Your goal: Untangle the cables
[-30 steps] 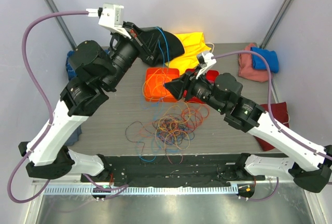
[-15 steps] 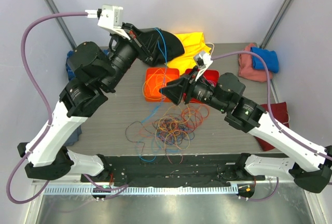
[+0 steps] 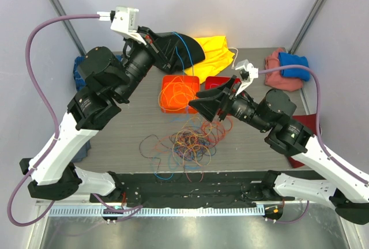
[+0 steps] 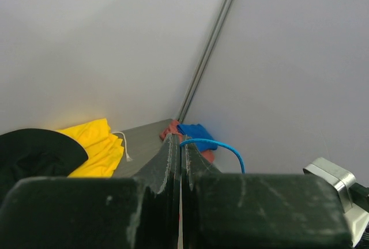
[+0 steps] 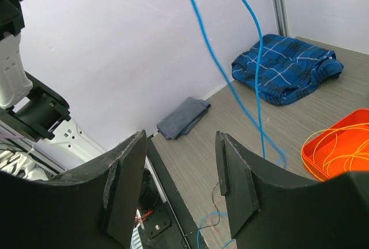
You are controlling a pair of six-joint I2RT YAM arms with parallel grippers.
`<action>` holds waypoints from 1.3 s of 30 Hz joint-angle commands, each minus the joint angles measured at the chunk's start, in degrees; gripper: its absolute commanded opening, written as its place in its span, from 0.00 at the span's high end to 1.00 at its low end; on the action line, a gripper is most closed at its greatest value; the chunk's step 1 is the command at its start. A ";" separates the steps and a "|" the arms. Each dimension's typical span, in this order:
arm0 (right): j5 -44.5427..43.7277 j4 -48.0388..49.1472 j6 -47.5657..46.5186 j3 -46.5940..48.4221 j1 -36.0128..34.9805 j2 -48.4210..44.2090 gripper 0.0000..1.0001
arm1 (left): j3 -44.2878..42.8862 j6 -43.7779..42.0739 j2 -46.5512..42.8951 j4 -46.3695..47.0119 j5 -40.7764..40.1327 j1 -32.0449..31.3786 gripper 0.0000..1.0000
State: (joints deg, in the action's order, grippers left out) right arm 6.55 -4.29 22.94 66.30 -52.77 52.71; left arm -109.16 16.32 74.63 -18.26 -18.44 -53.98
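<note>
A tangle of thin coloured cables [image 3: 193, 142] lies on the grey table near its front middle. My left gripper [image 3: 183, 48] is raised high at the back and shut on a blue cable [image 3: 180, 59] that hangs down to the pile; in the left wrist view the cable [image 4: 216, 144] loops out from the closed fingertips. My right gripper [image 3: 202, 100] is open and empty, held above the pile's back edge, next to the hanging blue cable [image 5: 230, 87]. An orange tray [image 3: 180, 93] behind the pile holds coiled orange cable.
A red tray [image 3: 222, 82] sits beside the orange one. A yellow cloth [image 3: 213, 56] lies at the back, pink and blue cloths [image 3: 288, 67] at back right, a dark red cloth [image 3: 308, 125] at right, a blue plaid cloth [image 5: 288, 67] and a grey cloth [image 5: 183, 117] at left.
My right arm has drawn back to the right and lifted, its gripper now open off the trays. My left gripper still holds the blue cable up.
</note>
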 commanded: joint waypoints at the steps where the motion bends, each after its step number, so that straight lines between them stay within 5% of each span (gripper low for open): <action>1: -0.13 1.83 -1.14 -0.38 -0.31 0.55 0.41 | -0.26 0.21 -1.07 2.09 0.07 0.19 1.00; 12: -13.56 1.22 -3.86 0.14 -0.31 3.89 0.42 | 1.15 1.53 -1.68 2.00 2.00 0.19 1.00; 24: -12.43 3.59 -4.39 1.28 -0.40 7.67 0.46 | 3.87 2.93 -3.17 2.00 3.41 0.19 1.00; 29: -13.66 3.94 -4.57 0.76 -0.31 7.24 0.60 | 5.98 3.63 -4.32 2.88 3.67 0.19 1.00; 34: -15.68 3.86 -4.83 0.49 -0.23 5.66 0.90 | 8.17 3.64 -5.46 2.97 2.45 0.27 1.00; 39: -19.55 1.14 -6.59 2.16 -0.31 1.09 0.99 | 12.65 2.58 -8.88 2.27 -3.17 0.19 1.00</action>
State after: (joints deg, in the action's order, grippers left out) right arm -8.47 -4.19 18.17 65.84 -52.82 58.83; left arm -99.15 19.44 69.43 -17.65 -16.99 -53.98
